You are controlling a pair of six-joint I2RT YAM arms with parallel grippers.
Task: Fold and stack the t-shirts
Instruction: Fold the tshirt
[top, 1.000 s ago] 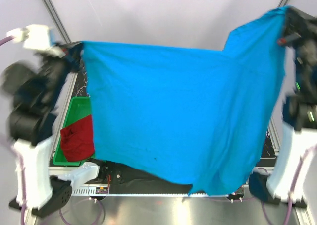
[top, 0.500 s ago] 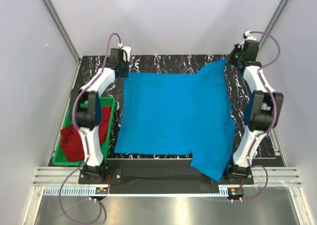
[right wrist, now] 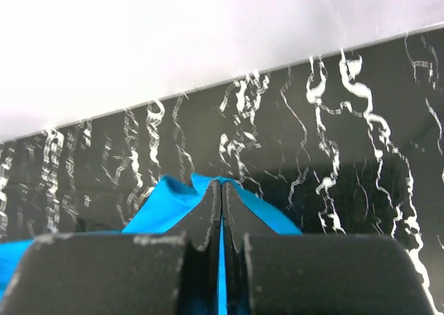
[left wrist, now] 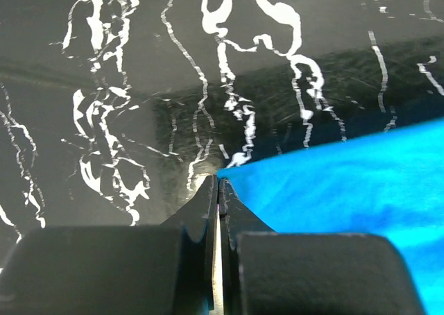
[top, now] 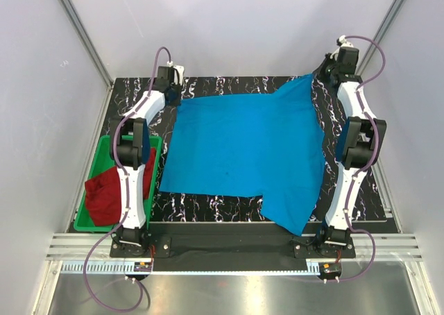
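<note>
Both left fingers (left wrist: 198,214) and right fingers (right wrist: 207,214) are pinching far corners of the sky-blue cloth t-shirt (top: 243,152), apparently stretching it flat for folding.

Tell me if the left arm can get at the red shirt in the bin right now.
Probably not yet: the left gripper is shut on a corner of the blue shirt. Nothing covers the red shirt, though.

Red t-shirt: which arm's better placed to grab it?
Left, likely: red t-shirt lies in the green bin beside its base. Both the left gripper and right gripper clamp the blue t-shirt.
</note>
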